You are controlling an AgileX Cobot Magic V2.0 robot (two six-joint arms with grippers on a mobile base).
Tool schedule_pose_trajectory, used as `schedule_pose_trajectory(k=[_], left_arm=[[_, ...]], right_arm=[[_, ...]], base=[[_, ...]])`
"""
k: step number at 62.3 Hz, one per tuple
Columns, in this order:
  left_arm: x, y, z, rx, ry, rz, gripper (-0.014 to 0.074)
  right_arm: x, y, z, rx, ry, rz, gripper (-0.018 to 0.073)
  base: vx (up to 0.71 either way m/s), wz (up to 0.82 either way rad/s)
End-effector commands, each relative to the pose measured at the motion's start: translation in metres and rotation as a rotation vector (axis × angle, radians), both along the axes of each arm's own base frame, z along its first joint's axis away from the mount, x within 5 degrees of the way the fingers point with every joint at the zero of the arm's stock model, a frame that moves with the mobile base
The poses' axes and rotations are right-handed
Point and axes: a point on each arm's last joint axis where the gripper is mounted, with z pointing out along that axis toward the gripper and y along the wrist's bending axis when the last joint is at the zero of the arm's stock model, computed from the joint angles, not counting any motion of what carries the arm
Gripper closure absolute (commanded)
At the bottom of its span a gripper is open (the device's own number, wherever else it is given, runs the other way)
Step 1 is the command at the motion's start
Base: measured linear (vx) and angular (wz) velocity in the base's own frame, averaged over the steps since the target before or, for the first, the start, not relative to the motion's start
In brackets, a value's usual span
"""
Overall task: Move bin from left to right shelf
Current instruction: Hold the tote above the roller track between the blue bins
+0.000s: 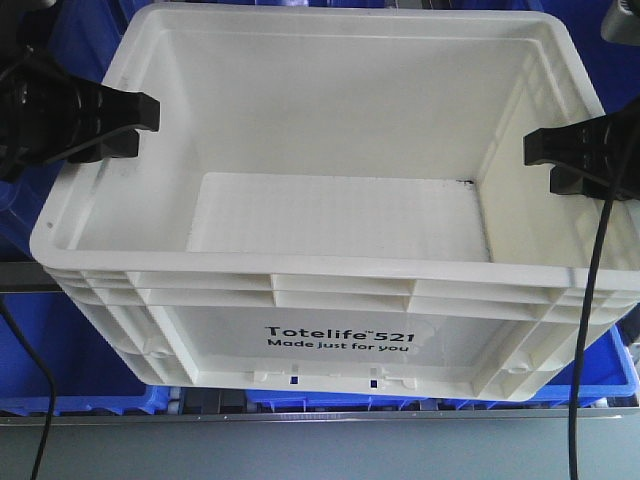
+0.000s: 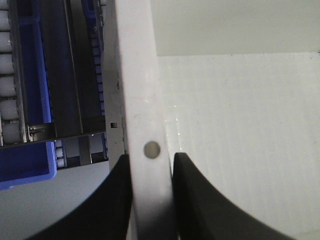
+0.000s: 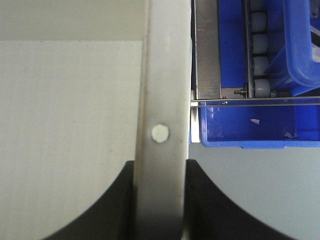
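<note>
The large white bin (image 1: pixel 340 320), printed "Totelife 521 Made just for you", fills the front view, empty inside. My left gripper (image 1: pixel 140 128) is shut on its left rim, one black finger on either side of the white wall. The left wrist view shows that rim (image 2: pixel 145 100) pinched between the left gripper (image 2: pixel 151 162) fingers. On the opposite side my right gripper (image 1: pixel 540 160) is shut on the right rim. In the right wrist view the rim (image 3: pixel 165 90) runs up from between the right gripper (image 3: pixel 160 167) fingers.
Blue plastic bins (image 1: pixel 80 370) lie beneath and around the white bin. A grey shelf edge (image 1: pixel 300 440) runs along the bottom. Roller tracks (image 2: pixel 10 75) and a blue bin (image 2: pixel 27 165) show left of the wall; another blue bin (image 3: pixel 260 125) and rollers (image 3: pixel 260 45) show right.
</note>
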Motion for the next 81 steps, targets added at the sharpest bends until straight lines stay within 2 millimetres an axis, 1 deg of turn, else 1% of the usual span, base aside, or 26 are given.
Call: schedule_pose_trajectory(k=[1,81], left_arm=[[-0.0038,0.0055,0.0282,-0.018,-0.176,-0.001,0.0603],[-0.0038,0.0055,0.0282,-0.018,-0.176,-0.001,0.0603]], right_arm=[[0.0002,-0.0056,0.0272,-0.016,-0.192,0.006,0.0561],[0.0002,-0.0056,0.0272,-0.016,-0.192,0.006,0.0561]], base=[[0.06,0.06],[0.08,0.02]])
